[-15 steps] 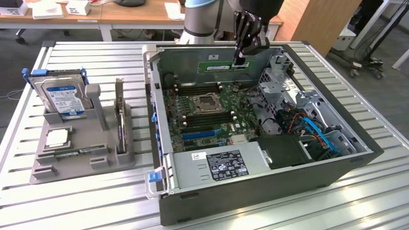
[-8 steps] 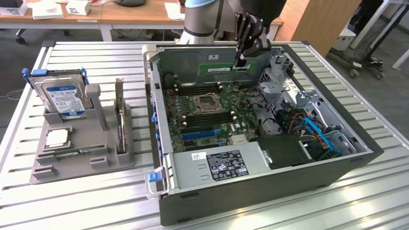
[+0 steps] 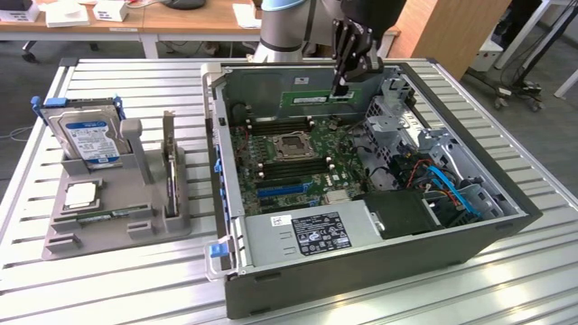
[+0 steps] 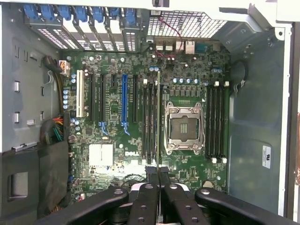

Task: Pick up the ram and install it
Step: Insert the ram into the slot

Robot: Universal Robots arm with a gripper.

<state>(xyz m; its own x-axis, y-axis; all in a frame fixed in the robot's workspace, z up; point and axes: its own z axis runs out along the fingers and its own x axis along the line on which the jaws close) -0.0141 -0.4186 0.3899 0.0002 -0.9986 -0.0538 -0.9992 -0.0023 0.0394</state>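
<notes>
Slats of a metal table [image 3: 108, 284] carried an open computer case [image 3: 361, 271] lying on its side in the exterior view, its motherboard [image 3: 289, 169] facing up. Above the case's far end the gripper [image 3: 340, 93] hung with its fingers clenched on the ram [image 3: 307, 99]. The ram stuck out level toward the exterior view's left, raised clear of the board and in front of the far wall. Well apart, at the exterior view's left, a grey holder [image 3: 99, 230] held the blue-labelled hard drive [image 3: 89, 139] and a dark expansion card [image 3: 169, 169], both upright.

In the wrist view the two black fingers [image 4: 151, 178] pressed together on the ram [image 4: 158, 117], seen edge-on as a thin strip. It lay in line with the memory slots [image 4: 149, 122] between the CPU socket [image 4: 183, 127] and a blue expansion slot [image 4: 124, 101]. It touched no slot.
</notes>
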